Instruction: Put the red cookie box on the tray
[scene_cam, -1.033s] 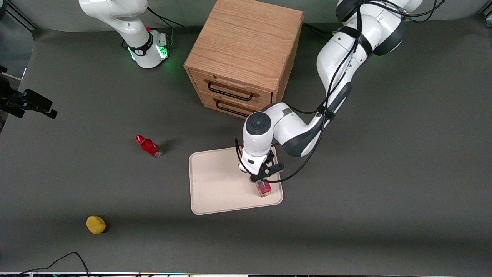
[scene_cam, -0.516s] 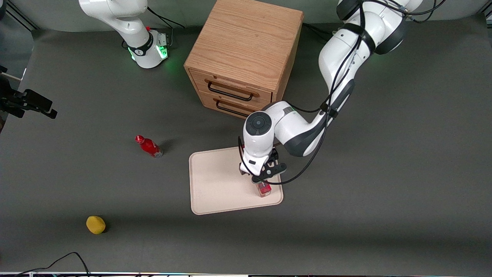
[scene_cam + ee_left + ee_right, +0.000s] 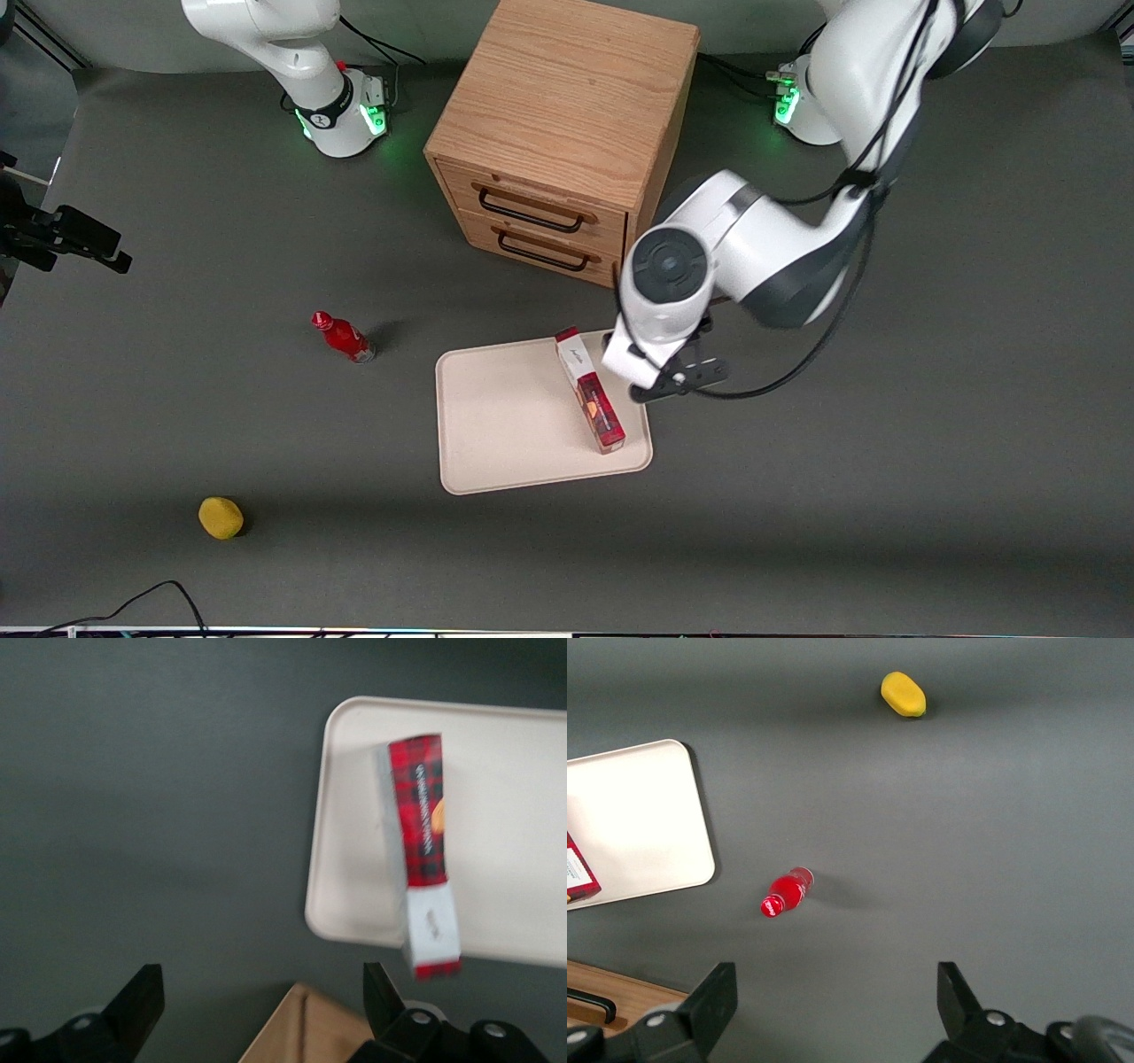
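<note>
Left arm's wrist housing hides the gripper (image 3: 671,379) in the front view; wrist view shows its black fingers (image 3: 142,997) spread wide, holding nothing. Long slim dark-red plaid cardboard cookie box (image 3: 590,390) with white end lies flat on the pale cream-pink rounded-corner tray (image 3: 505,425), along its edge toward the working arm, apart from the fingers. Box's white end overhangs the low rim.
</note>
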`<state>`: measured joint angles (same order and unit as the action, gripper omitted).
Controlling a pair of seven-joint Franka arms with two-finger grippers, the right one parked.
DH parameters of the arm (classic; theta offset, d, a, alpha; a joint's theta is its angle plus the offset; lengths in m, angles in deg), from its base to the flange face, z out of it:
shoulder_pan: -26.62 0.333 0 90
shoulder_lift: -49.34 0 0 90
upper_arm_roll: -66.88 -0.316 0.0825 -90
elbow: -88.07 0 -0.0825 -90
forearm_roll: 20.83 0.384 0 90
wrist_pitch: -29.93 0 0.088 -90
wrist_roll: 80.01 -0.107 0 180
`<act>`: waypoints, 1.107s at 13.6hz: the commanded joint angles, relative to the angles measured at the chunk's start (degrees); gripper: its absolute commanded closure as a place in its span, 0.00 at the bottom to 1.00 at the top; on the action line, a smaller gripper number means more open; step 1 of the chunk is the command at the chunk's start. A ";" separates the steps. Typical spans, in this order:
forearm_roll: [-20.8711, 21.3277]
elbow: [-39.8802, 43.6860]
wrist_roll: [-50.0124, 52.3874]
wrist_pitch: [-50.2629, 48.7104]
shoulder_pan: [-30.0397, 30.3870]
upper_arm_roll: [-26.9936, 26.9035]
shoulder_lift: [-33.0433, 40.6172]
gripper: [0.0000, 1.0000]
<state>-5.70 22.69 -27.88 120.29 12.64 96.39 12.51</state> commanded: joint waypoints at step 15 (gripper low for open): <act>-11.61 -40.28 -56.26 4.48 4.93 -36.71 44.31 0.00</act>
<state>-16.02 -16.80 -82.86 124.35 18.17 61.11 55.59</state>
